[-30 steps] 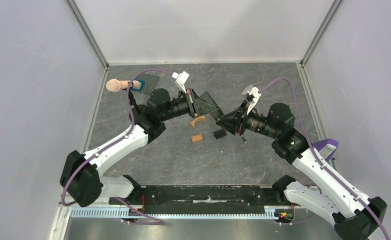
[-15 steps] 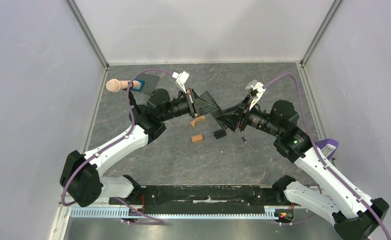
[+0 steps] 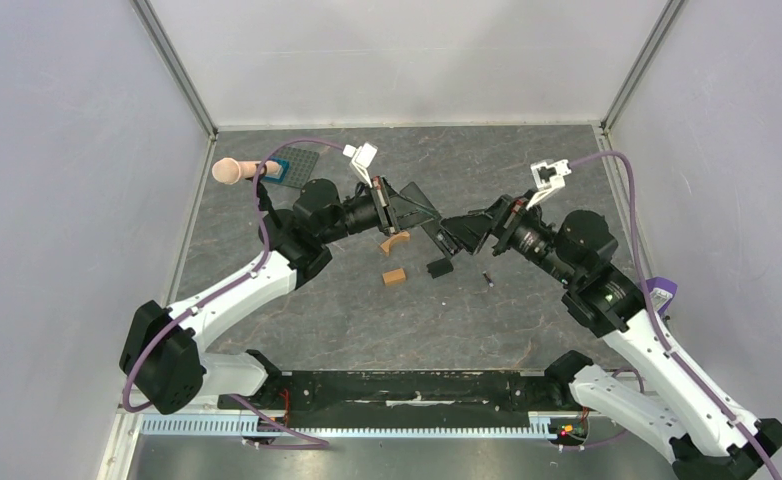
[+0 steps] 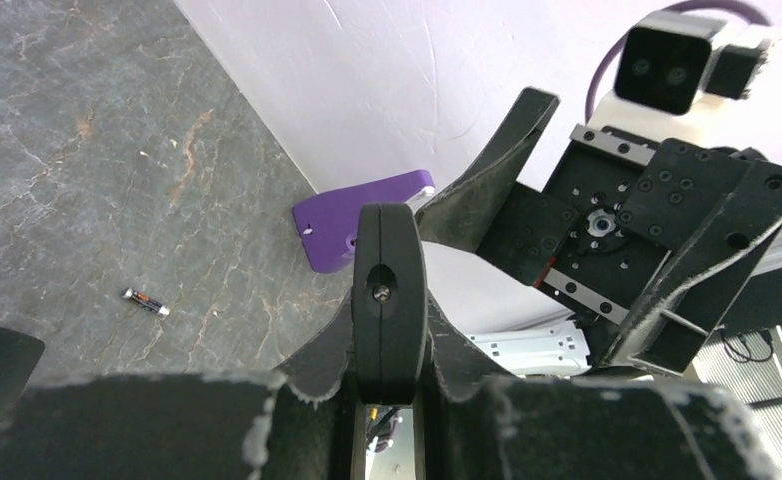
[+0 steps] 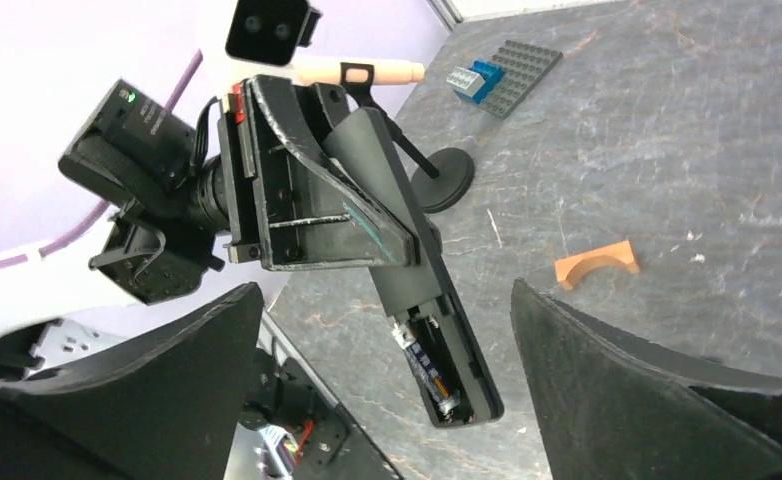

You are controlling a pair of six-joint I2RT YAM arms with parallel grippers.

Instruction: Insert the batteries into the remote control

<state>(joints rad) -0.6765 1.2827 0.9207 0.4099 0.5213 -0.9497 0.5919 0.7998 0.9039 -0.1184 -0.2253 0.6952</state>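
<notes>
My left gripper [image 3: 405,212] is shut on the remote control [image 3: 433,226], a slim black bar held above the table. In the right wrist view the remote control [image 5: 437,330] has its compartment uncovered, with one battery [image 5: 429,372] lying inside. My right gripper [image 3: 467,232] stands open just right of the remote's free end, with nothing between its fingers [image 5: 607,390]. The left wrist view shows the remote's end [image 4: 389,290] clamped between the fingers [image 4: 317,355]. A second battery [image 3: 487,278] lies loose on the table.
A short black piece [image 3: 439,267] lies under the grippers. An orange block [image 3: 395,277] and an orange arch [image 3: 395,242] sit nearby. A grey studded plate [image 3: 302,165] and a pink-handled tool [image 3: 232,171] are at the back left. A purple object [image 3: 657,295] is by the right wall.
My right gripper has opened wide and drawn back to the right, away from the remote. The left arm and the remote have stayed put.
</notes>
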